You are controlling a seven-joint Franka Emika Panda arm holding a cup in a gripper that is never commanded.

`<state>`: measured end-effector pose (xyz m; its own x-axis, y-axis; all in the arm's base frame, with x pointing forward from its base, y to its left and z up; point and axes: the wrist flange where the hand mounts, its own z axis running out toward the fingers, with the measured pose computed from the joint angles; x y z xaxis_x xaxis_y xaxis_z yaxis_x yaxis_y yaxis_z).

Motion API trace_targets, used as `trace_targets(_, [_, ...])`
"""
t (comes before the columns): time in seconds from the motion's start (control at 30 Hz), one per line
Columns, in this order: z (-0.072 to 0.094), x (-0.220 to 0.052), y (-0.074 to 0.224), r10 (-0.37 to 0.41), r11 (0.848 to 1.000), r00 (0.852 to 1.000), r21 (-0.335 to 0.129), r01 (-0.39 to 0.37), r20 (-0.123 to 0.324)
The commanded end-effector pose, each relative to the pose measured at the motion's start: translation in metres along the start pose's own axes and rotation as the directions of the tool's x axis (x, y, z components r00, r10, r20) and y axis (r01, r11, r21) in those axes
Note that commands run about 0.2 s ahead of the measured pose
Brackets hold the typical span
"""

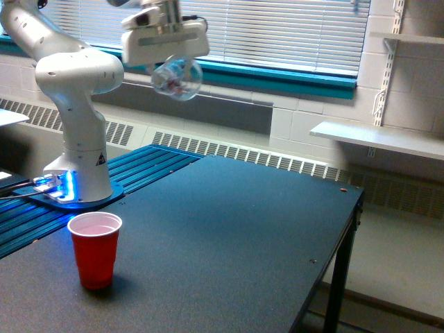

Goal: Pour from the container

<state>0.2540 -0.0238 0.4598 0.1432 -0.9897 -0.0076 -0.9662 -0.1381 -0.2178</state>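
The container point(177, 77) is a clear plastic cup with small reddish and mixed-colour bits inside. It hangs high over the table's far left part, tipped on its side. My gripper point(170, 66) is shut on the container, its white body just above the cup. A red plastic cup point(95, 249) stands upright and open on the dark table point(229, 243) near the front left, well below and to the left of the container.
The arm's white base point(78, 173) stands on a blue slatted stand at the exterior view's left. The table's right edge drops off near a black leg point(340, 277). A white shelf point(374, 139) juts from the wall at the right.
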Motion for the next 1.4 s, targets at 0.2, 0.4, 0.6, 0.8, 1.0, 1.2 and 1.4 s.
trace_targets(0.2, [0.024, 0.040, 0.042, 0.280, 0.960, 0.960, -0.018, -0.281, -0.028])
trace_targets(0.4, [0.017, 0.059, 0.046, 0.374, 0.927, 0.927, 0.038, -0.373, -0.036])
trace_targets(0.6, [0.015, 0.082, 0.047, 0.459, 0.883, 0.888, 0.110, -0.456, -0.003])
trace_targets(0.8, [0.039, 0.102, 0.047, 0.480, 0.874, 0.877, 0.070, -0.481, 0.038])
trace_targets(1.0, [0.066, 0.114, 0.045, 0.473, 0.879, 0.878, 0.029, -0.476, 0.073])
trace_targets(1.2, [0.091, 0.121, 0.046, 0.458, 0.889, 0.885, -0.025, -0.458, 0.086])
trace_targets(1.4, [0.105, 0.123, 0.049, 0.469, 0.883, 0.878, -0.067, -0.465, 0.091])
